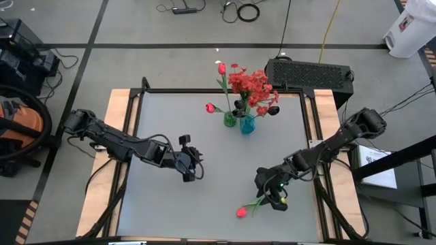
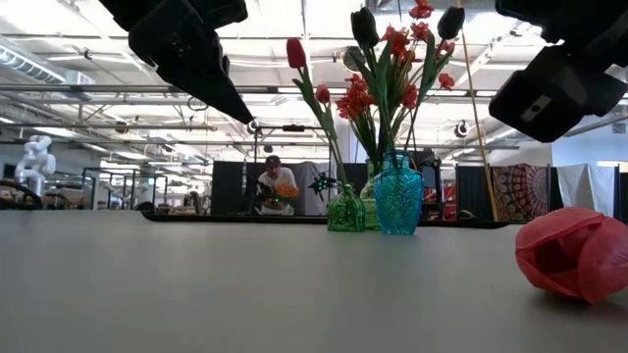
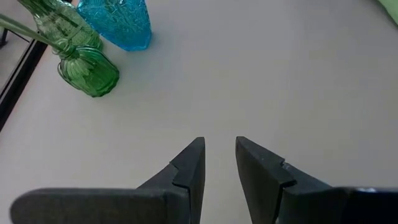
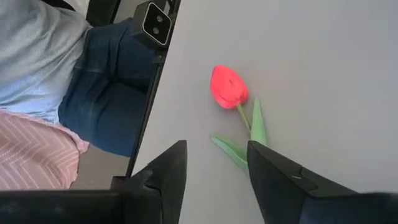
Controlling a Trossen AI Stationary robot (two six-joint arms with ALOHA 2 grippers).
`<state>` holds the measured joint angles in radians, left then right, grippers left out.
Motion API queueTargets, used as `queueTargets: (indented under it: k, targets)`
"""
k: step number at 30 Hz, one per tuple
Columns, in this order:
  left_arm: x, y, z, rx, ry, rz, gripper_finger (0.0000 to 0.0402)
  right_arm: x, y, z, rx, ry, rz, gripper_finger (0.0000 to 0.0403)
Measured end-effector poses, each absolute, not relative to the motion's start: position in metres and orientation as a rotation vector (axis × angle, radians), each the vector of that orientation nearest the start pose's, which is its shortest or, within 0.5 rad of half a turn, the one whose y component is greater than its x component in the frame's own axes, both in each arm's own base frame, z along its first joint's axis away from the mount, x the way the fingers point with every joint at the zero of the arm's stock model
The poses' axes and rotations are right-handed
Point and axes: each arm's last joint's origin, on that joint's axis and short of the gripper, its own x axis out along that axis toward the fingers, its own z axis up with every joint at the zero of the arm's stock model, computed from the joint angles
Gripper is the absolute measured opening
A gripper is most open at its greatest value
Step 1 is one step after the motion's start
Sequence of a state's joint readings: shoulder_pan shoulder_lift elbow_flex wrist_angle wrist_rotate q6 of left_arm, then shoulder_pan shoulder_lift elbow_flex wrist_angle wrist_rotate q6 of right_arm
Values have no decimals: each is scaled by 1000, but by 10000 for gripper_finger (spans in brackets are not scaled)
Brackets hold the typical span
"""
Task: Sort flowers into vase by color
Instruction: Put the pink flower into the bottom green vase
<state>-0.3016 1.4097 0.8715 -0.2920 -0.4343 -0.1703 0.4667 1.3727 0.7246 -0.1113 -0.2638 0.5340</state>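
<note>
Your right gripper (image 1: 274, 196) hangs low over the near right part of the table (image 1: 170, 218). Its jaws are partly open and hold nothing. Just in front of it lies a soft pink-red tulip (image 4: 228, 86) with a thin green stem and two pointy leaves. Your left gripper (image 1: 193, 168) waits near the middle, jaws a little apart and empty. At the far edge stand a bumpy green glass vase (image 1: 230, 120) and a blue glass vase (image 1: 246, 124), close together, both with flowers (image 1: 251, 85) in them.
</note>
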Motion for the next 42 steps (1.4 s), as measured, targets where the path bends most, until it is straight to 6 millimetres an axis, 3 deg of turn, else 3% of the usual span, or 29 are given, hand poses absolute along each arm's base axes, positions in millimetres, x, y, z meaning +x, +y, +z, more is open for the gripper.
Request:
queueTargets:
  k: [8,15,26,42]
  targets:
    - [273,-72,221,145,756,204,97,239,124,195,325,879,346,160]
    - [273,-72,221,146,756,207,97,227,121,185,230,1024,320,160]
    - [273,-72,221,147,756,207,97,213,138,178,8,1050,389,160]
    - [273,-72,221,146,756,208,97,224,154,128,-143,1170,415,160]
